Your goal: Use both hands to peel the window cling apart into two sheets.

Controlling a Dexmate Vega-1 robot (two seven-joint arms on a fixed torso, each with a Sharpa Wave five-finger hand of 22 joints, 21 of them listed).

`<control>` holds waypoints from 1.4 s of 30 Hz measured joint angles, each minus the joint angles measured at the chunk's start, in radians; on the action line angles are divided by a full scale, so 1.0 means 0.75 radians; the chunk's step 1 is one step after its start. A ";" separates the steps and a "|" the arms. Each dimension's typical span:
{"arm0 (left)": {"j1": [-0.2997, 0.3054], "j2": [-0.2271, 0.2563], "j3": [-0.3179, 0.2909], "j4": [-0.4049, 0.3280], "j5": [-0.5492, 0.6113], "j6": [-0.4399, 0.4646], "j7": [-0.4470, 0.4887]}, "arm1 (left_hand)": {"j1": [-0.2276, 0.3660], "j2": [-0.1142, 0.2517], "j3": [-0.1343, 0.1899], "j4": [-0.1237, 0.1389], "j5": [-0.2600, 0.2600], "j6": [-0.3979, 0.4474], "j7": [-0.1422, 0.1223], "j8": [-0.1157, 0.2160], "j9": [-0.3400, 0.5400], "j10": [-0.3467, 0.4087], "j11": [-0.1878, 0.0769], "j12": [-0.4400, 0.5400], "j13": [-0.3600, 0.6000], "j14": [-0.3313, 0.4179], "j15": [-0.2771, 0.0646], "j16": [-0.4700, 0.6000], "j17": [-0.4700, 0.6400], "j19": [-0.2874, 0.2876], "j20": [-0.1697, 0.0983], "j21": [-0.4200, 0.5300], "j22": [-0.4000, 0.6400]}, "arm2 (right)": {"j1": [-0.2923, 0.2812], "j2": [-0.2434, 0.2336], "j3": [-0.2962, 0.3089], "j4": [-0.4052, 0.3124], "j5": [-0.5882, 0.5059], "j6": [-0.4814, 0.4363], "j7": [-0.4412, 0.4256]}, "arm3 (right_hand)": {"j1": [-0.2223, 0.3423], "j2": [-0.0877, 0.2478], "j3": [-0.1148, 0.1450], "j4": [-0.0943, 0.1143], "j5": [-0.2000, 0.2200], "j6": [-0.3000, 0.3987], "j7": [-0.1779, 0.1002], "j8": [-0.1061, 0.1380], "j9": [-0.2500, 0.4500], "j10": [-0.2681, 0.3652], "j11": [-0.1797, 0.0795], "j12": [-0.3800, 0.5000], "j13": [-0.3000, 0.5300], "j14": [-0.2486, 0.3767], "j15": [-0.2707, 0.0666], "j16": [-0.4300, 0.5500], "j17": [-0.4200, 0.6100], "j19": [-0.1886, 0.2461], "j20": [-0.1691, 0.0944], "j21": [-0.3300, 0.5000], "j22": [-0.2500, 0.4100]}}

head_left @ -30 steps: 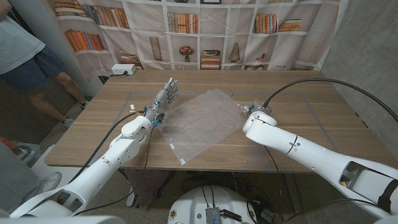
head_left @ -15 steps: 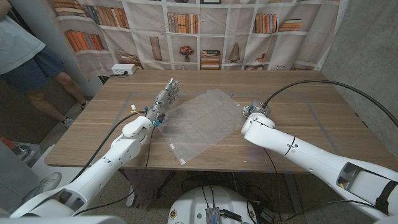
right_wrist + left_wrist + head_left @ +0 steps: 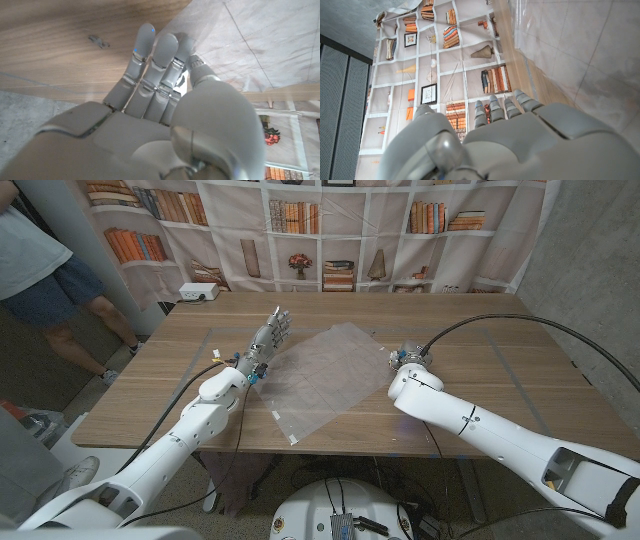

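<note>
Window cling (image 3: 322,378): clear, faintly gridded sheet lying flat mid wooden table (image 3: 520,370), turned diamond-wise. Left hand (image 3: 268,335) just beside its left edge, fingers extended and apart, holding nothing. Right hand (image 3: 404,356) at the sheet's right corner; right wrist view shows the fingers (image 3: 150,65) bent and closed toward the thumb, tips at the cling's edge (pinch or mere touch: can't tell). White box (image 3: 199,292) at the far table edge, bookshelf backdrop (image 3: 330,230) behind, person (image 3: 45,270) standing far left.

Soft, even indoor light; wrist views perhaps slightly blurred near the lens.
</note>
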 measured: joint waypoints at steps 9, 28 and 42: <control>-0.005 -0.006 0.004 0.007 -0.001 0.000 -0.006 | 0.000 0.000 0.000 0.000 0.000 0.015 -0.004 0.000 0.000 0.014 0.001 0.000 0.000 0.000 0.000 0.000 0.000 0.000 0.000 0.000 0.000 | -0.043 -0.006 0.049 -0.013 -0.001 0.073 0.003 | 0.032 0.019 0.009 0.009 0.057 0.012 -0.095 0.005 0.023 0.000 0.015 0.012 0.061 0.007 -0.006 0.035 0.055 -0.050 0.016 0.063 -0.007; -0.005 -0.011 0.009 0.007 -0.003 0.004 -0.011 | 0.000 0.000 -0.005 0.005 0.000 0.040 -0.007 0.000 0.000 0.019 -0.004 0.000 0.000 0.000 0.000 0.000 0.000 -0.010 0.010 0.000 0.000 | -0.242 0.020 0.339 -0.078 0.176 0.338 -0.025 | 0.113 0.074 -0.060 0.011 0.030 -0.002 -0.070 0.067 0.227 -0.022 0.007 0.116 0.376 -0.144 0.000 0.030 0.062 -0.188 0.059 0.271 -0.009; 0.011 -0.003 0.009 -0.024 0.000 0.011 0.007 | -0.007 0.007 -0.011 0.011 0.000 0.060 0.002 0.006 0.000 0.026 0.003 0.000 0.000 0.000 0.000 0.000 0.000 -0.010 0.010 0.000 0.000 | -0.357 0.021 0.489 -0.113 0.268 0.476 -0.061 | 0.130 0.060 -0.080 0.013 0.092 0.019 -0.055 0.062 0.243 0.002 -0.012 0.128 0.427 -0.144 0.000 0.030 0.033 -0.216 0.059 0.362 -0.032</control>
